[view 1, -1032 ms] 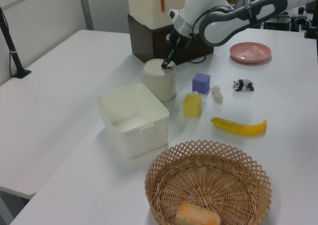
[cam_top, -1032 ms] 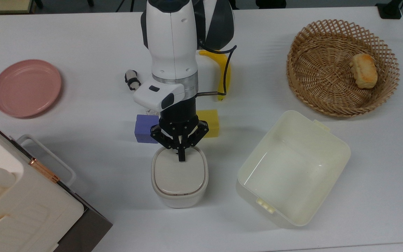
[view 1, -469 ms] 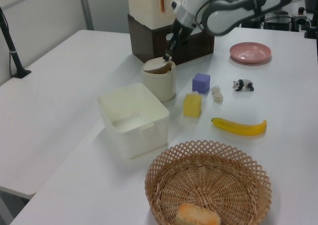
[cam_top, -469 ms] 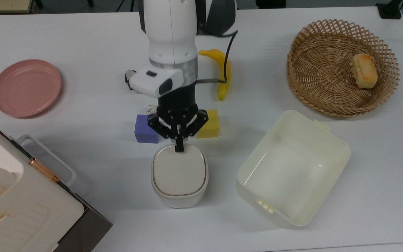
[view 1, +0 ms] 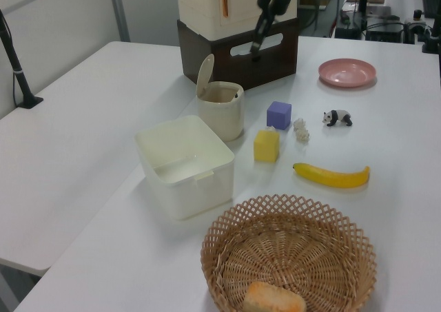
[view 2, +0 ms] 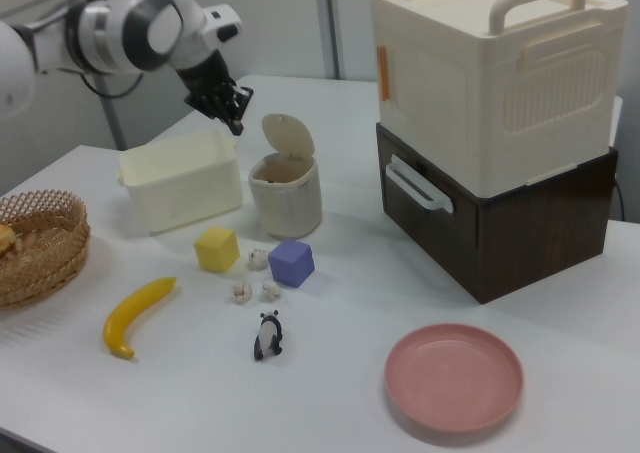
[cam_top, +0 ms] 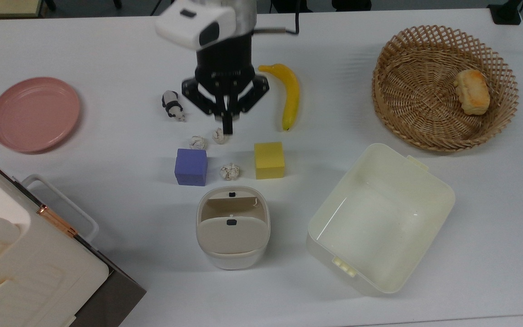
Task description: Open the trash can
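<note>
The trash can is a small off-white bin near the middle of the table, also seen in the left view and the right view. Its beige lid with a black button stands flipped up, and the inside is exposed. The lid stands upright at the can's edge in the left view and the right view. My gripper is shut and holds nothing. It hangs high above the table, apart from the can, above the paper balls in the top view, and is also seen in the right view.
A purple cube, a yellow cube and three paper balls lie just beyond the can. A toy panda, a banana, a pink plate, a wicker basket with bread, a cream tub and a big white box surround them.
The gripper lifted off the can's lid and drew back toward the top view's top edge. The lid went from closed to flipped up.
</note>
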`<control>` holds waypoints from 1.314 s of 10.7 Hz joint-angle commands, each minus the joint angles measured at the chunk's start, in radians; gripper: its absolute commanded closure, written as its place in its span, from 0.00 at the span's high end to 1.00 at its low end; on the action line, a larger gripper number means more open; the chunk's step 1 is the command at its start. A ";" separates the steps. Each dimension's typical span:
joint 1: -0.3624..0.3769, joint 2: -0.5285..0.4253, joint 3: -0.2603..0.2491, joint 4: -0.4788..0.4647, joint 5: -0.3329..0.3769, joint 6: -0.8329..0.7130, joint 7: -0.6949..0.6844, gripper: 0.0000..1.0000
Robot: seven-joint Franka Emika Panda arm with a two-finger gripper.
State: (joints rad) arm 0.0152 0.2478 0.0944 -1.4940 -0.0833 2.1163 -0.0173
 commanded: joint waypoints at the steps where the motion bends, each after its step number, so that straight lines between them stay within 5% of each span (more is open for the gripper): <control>1: 0.005 -0.116 -0.012 -0.041 0.007 -0.229 0.008 0.00; 7: -0.029 -0.272 -0.012 -0.083 0.010 -0.542 0.013 0.06; 8: -0.031 -0.275 -0.012 -0.084 0.010 -0.547 0.013 0.27; 10: -0.041 -0.274 -0.012 -0.086 0.010 -0.547 0.011 1.00; 14: -0.044 -0.266 -0.012 -0.088 0.010 -0.555 0.011 1.00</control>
State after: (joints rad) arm -0.0331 -0.0017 0.0901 -1.5597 -0.0833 1.5769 -0.0146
